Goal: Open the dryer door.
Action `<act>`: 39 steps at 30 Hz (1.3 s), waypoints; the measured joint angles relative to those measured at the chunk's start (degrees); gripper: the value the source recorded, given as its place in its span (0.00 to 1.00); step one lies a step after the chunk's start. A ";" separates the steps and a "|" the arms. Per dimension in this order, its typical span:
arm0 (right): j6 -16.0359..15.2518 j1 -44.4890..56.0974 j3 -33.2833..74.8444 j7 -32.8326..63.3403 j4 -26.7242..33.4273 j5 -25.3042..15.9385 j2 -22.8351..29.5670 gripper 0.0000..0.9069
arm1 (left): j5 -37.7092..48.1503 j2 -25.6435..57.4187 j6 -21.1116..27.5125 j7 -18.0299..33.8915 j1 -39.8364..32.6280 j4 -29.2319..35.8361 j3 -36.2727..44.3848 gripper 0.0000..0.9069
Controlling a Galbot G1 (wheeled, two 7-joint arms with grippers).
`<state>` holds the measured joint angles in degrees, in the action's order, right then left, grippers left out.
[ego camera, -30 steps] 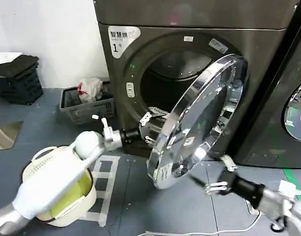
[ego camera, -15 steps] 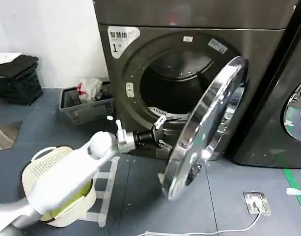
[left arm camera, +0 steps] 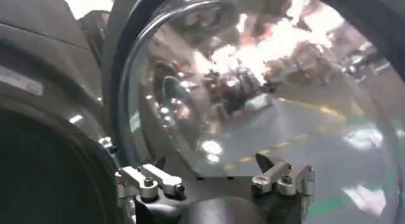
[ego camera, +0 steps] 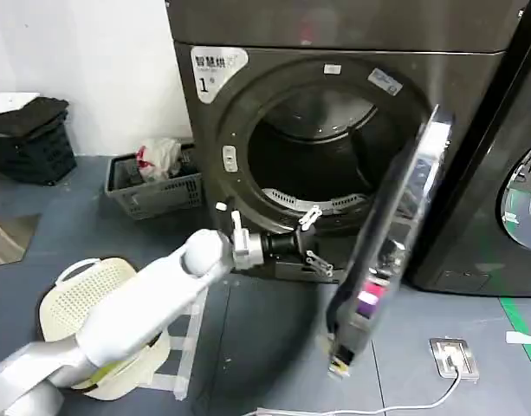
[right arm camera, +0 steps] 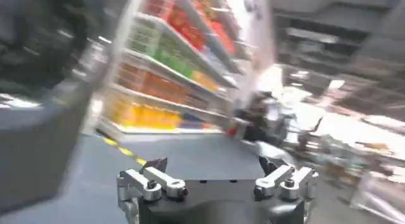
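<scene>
Head view, itemised: one dryer door (ego camera: 393, 234), swung wide and seen nearly edge-on at 3 o'clock of the drum opening. One white sticker (ego camera: 216, 68) at 11 o'clock, a "1" legible. One left hand (ego camera: 310, 237), fingers apart, extended just beside the door's inner face. No right hand in sight.

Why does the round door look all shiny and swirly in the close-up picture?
In the left wrist view, the dryer door acts as a curved mirror, bending bright room lights into glare above the left gripper. In the right wrist view, shelves smear with motion blur.
</scene>
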<state>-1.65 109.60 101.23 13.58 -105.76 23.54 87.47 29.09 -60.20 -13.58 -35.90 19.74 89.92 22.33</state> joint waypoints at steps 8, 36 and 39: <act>1.09 0.41 5.49 -0.53 9.01 0.89 1.16 1.00 | -1.21 -4.52 -1.42 0.20 -3.16 -3.78 3.71 1.00; 2.19 0.59 9.62 -0.51 10.71 1.56 4.73 1.00 | -6.94 -22.87 -4.95 2.79 -10.93 -18.00 9.78 1.00; 2.39 0.61 10.24 -0.44 11.08 1.26 4.73 1.00 | -7.14 -24.73 -4.92 2.87 -11.31 -19.84 9.78 1.00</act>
<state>0.74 110.20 111.47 13.14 -94.68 24.80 92.20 21.94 -84.93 -18.50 -33.03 8.44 70.08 32.11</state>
